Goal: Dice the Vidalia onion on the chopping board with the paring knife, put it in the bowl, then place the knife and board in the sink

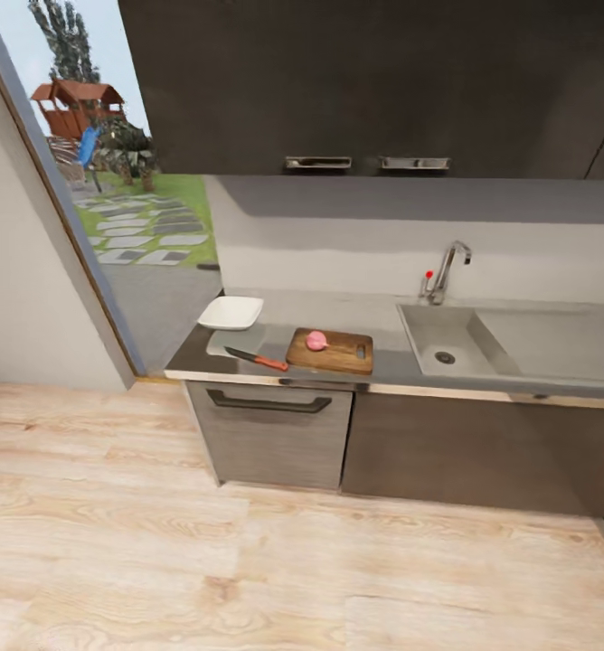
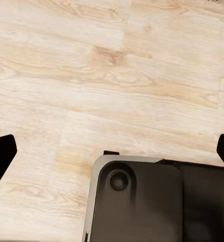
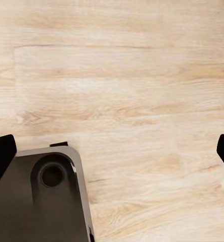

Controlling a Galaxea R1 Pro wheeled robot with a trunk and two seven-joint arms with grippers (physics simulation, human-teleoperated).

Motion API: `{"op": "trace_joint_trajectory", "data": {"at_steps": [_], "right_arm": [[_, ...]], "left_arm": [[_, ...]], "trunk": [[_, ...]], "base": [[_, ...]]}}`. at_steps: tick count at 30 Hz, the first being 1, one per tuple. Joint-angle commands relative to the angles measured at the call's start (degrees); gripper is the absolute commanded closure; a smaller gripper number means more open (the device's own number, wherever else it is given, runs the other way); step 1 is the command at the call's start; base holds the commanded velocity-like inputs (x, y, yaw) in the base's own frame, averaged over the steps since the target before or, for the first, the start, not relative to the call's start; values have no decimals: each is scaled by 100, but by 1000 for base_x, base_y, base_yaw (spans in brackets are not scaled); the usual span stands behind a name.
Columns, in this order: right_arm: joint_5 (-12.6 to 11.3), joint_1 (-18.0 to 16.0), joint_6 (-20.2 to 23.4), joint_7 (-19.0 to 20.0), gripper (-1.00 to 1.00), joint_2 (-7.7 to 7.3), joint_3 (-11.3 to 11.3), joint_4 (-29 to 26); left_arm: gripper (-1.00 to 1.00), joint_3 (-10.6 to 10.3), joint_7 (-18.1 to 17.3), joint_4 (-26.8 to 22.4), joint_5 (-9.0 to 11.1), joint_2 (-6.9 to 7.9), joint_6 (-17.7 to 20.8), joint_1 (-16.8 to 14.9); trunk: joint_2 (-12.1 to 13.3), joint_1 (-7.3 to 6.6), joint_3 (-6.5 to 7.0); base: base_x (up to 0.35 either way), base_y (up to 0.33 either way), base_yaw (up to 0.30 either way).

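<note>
The head view took in the kitchen from a standing distance: the countertop (image 1: 392, 369) ran across the frame under the black upper cabinets (image 1: 374, 81), with the sink (image 1: 447, 339) recessed toward its right part and the chrome tap (image 1: 447, 269) rising behind the basin's back edge. Left of the sink, a short gap from it, lay the chopping board (image 1: 334, 351), and the Vidalia onion (image 1: 316, 340) sat on the board's left half as a pinkish round lump, apparently whole, though it was too small to tell for certain. The paring knife (image 1: 257, 359) rested on the countertop just left of the board, its orange-red handle pointing toward the board and its dark blade away from it. The bowl (image 1: 231, 313) stood farther left of the board, near the counter's back-left corner. A grey drawer unit (image 1: 273, 434) with a dark handle stood beneath the board. A wide strip of light wood floor (image 1: 248, 561) lay between the camera and the units.

The wrist views gave what the head view lacked. The left gripper (image 2: 112, 156) hung over the floor planks above a corner of the robot's dark base (image 2: 142, 201), its fingers spread wide with nothing between them. The right gripper (image 3: 112, 154) likewise had its fingers spread wide and empty, over the floor and another base corner (image 3: 46, 196).
</note>
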Motion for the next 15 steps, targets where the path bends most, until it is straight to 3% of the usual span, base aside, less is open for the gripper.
{"op": "trace_joint_trajectory", "data": {"at_steps": [1,15], "right_arm": [[-28,4,-9,5,-100,1,3,-11],[-26,4,-8,5,-100,-2,-3,-11]], "left_arm": [[-100,8,-56,-1,59,0,3,0],[-100,8,-56,53,56,0,3,0]], "trunk": [[-10,4,-2],[-10,4,94]], "base": [[2,2,216],[0,0,216]]}}
